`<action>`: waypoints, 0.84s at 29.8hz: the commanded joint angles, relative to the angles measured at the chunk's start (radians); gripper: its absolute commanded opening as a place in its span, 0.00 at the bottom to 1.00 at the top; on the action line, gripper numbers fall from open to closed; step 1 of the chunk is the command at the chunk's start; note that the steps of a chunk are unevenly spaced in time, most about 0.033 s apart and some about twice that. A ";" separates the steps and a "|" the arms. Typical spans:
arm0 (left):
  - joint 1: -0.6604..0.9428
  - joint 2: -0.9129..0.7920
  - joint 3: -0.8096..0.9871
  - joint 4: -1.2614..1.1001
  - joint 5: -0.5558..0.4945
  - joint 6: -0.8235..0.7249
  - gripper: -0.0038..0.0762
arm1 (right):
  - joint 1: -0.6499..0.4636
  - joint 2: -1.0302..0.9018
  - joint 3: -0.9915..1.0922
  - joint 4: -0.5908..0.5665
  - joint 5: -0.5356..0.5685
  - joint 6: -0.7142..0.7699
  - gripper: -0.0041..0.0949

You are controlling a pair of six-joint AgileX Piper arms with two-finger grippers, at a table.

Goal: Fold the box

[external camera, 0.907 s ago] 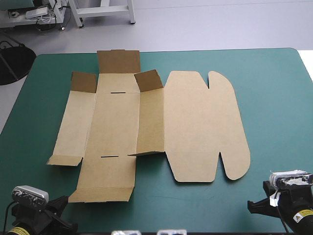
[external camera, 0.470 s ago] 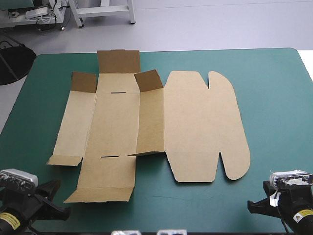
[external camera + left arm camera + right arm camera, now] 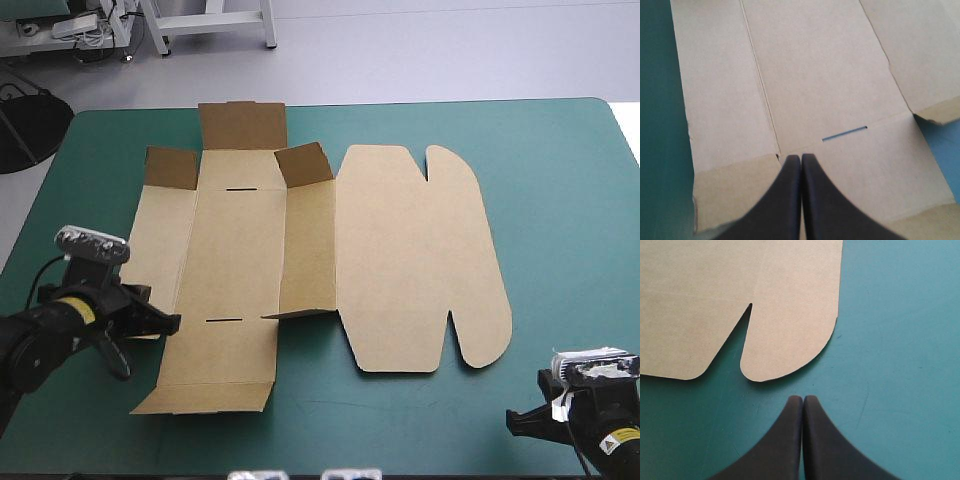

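You had the brown box [image 3: 240,250] lying flat under and ahead of the left gripper [image 3: 801,156], right gripper [image 3: 803,397] just short of its lid tab [image 3: 790,340], both with fingers pressed together; board looked light and stiff, so I'd pinch a raised flap [image 3: 303,163] by its edge.

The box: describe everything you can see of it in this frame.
The box is a cut sheet of brown board lying mostly flat on the teal-green table. A wide lid panel with rounded lobes lies to the right, and narrower panels with two slots to the left. Three far flaps stand raised. The left claw, shut, is over its near left part; contact unclear.
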 commanded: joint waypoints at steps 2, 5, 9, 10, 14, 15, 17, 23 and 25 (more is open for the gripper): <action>0.007 0.137 -0.101 0.029 -0.103 -0.031 0.04 | 0.001 0.017 -0.025 0.016 -0.061 -0.008 0.03; 0.068 0.234 -0.169 0.010 -0.123 -0.031 0.04 | 0.001 0.017 -0.025 0.016 -0.061 -0.008 0.03; 0.206 0.332 -0.250 -0.060 -0.123 0.019 0.04 | 0.001 0.017 -0.025 0.016 -0.061 -0.008 0.03; 0.242 0.350 -0.263 -0.083 -0.123 0.042 0.04 | 0.001 0.017 -0.025 0.016 -0.061 -0.008 0.03; 0.425 0.419 -0.301 -0.260 -0.111 0.171 0.04 | 0.001 0.017 -0.025 0.016 -0.061 -0.008 0.03; 0.476 0.436 -0.303 -0.313 -0.103 0.215 0.04 | 0.001 0.017 -0.025 0.016 -0.061 -0.008 0.03; 0.576 0.466 -0.303 -0.390 -0.072 0.288 0.04 | 0.001 0.017 -0.025 0.016 -0.061 -0.008 0.03; 0.810 0.549 -0.303 -0.601 0.030 0.456 0.04 | 0.001 0.017 -0.025 0.016 -0.061 -0.008 0.03; 0.867 0.582 -0.303 -0.663 0.060 0.501 0.04 | 0.001 0.017 -0.025 0.016 -0.061 -0.008 0.03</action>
